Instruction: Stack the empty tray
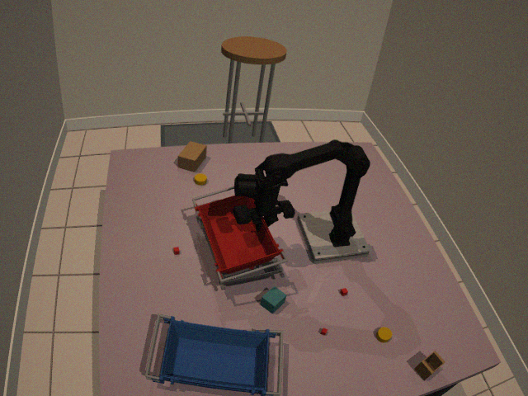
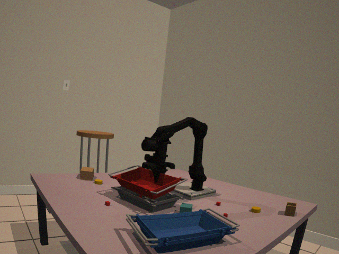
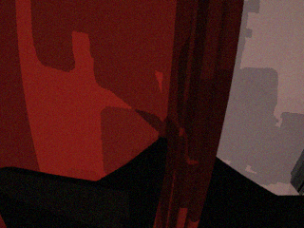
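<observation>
In the top view there are three trays: one blue [image 1: 219,355] [image 2: 186,228] at lower left, one red [image 1: 238,242] [image 2: 136,181] at centre, above one gray [image 1: 252,275] [image 2: 139,200]. The jaws [image 1: 258,228] [image 2: 156,180] are nearly closed, pinching the long wall of the red one.

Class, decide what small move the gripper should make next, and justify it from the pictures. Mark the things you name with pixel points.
Probably a small, slow lowering of the red tray [image 1: 238,251] [image 2: 136,183] [image 3: 133,62], then a check that it sits level before release. The gripper [image 1: 259,228] [image 2: 156,181] grips its side wall, and it is over the grey tray [image 2: 136,199], but whether it bears on the bars is unclear.
</observation>
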